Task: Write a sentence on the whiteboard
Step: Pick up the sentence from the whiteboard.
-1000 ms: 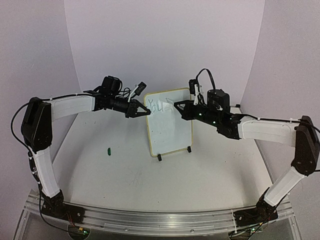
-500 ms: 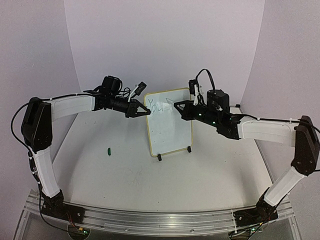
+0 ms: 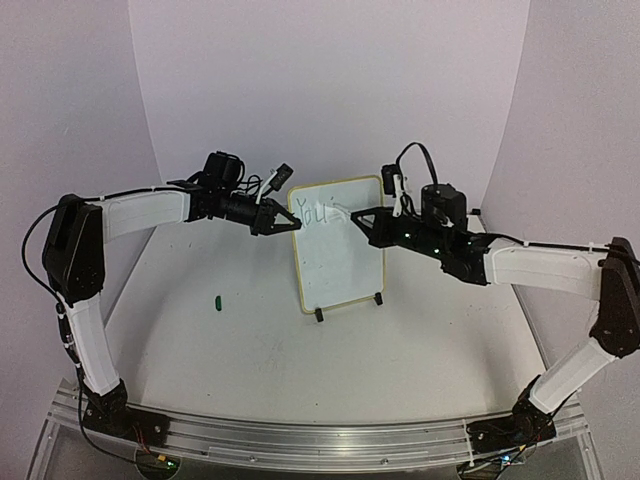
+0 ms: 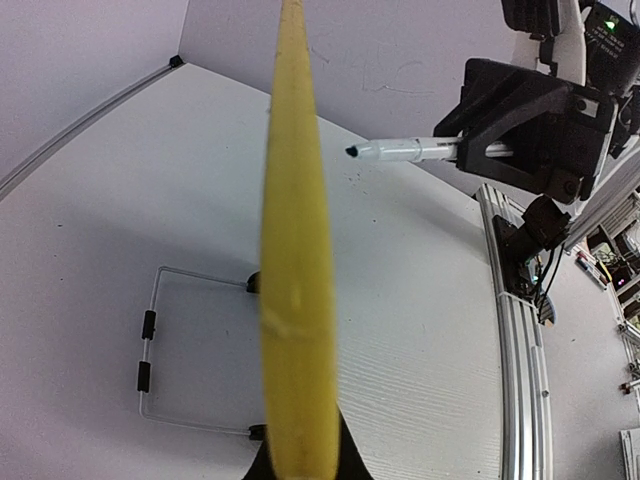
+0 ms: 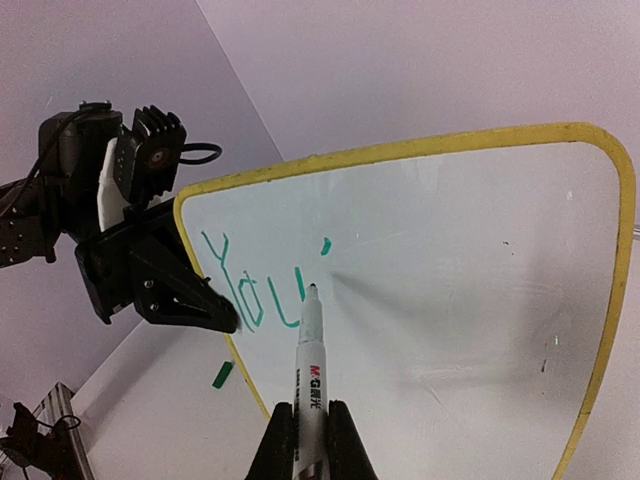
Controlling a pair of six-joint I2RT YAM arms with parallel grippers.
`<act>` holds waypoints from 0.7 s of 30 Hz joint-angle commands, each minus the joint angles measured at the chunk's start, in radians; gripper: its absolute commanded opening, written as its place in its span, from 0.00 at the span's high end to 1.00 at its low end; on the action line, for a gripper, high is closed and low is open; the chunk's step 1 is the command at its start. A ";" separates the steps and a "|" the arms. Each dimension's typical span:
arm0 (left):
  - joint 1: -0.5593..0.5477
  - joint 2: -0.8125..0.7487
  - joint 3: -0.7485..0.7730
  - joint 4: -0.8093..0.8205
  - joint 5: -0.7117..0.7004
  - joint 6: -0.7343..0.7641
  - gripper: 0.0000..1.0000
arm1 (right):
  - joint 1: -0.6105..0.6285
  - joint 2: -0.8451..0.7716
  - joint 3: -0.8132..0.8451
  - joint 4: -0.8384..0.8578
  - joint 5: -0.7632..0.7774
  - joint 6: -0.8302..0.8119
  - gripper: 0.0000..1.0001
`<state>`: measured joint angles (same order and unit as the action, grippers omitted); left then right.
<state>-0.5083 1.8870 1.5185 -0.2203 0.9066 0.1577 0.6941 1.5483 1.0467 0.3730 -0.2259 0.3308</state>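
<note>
The whiteboard (image 3: 338, 255) stands upright on its black feet at the table's middle back. Green marker writing "You'" (image 5: 250, 290) sits at the board's (image 5: 450, 300) top left. My left gripper (image 3: 291, 223) is shut on the board's left yellow frame edge (image 4: 295, 250), seen edge-on in the left wrist view. My right gripper (image 5: 310, 420) is shut on a white marker (image 5: 312, 360). The marker's tip points at the board just right of the "u", below the apostrophe. In the left wrist view the marker (image 4: 410, 150) shows a small gap to the board.
A green marker cap (image 3: 217, 300) lies on the table left of the board, also in the right wrist view (image 5: 222, 374). The board's wire stand (image 4: 150, 350) reaches out behind it. Curved white walls close the back and sides.
My right gripper with the marker has shifted slightly right, and its wrist sits a little lower in the top view. The left gripper and the board have not moved.
</note>
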 commanded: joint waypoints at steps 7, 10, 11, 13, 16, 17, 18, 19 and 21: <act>-0.020 0.012 0.023 -0.068 -0.003 0.020 1.00 | -0.006 -0.076 -0.014 0.004 0.052 -0.010 1.00; -0.021 0.013 0.023 -0.069 -0.004 0.020 1.00 | -0.006 -0.054 -0.002 0.005 0.050 -0.011 1.00; -0.021 0.013 0.024 -0.069 -0.004 0.021 1.00 | -0.006 -0.046 0.003 0.004 0.051 -0.013 1.00; -0.021 0.013 0.024 -0.069 -0.004 0.022 1.00 | -0.007 -0.035 0.012 0.004 0.053 -0.016 1.00; -0.022 0.013 0.023 -0.071 -0.004 0.023 1.00 | -0.008 -0.019 0.025 0.004 0.055 -0.021 1.00; -0.022 0.013 0.023 -0.071 -0.004 0.024 1.00 | -0.008 -0.014 0.030 0.004 0.057 -0.023 1.00; -0.023 0.012 0.023 -0.071 -0.005 0.024 1.00 | -0.009 -0.010 0.033 0.004 0.059 -0.024 1.00; -0.023 0.011 0.024 -0.072 -0.005 0.025 1.00 | -0.010 -0.004 0.036 0.004 0.061 -0.025 1.00; -0.023 0.011 0.024 -0.073 -0.004 0.025 1.00 | -0.011 0.004 0.042 0.004 0.064 -0.027 1.00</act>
<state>-0.5098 1.8870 1.5185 -0.2203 0.9058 0.1593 0.6904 1.5334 1.0383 0.3652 -0.1830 0.3178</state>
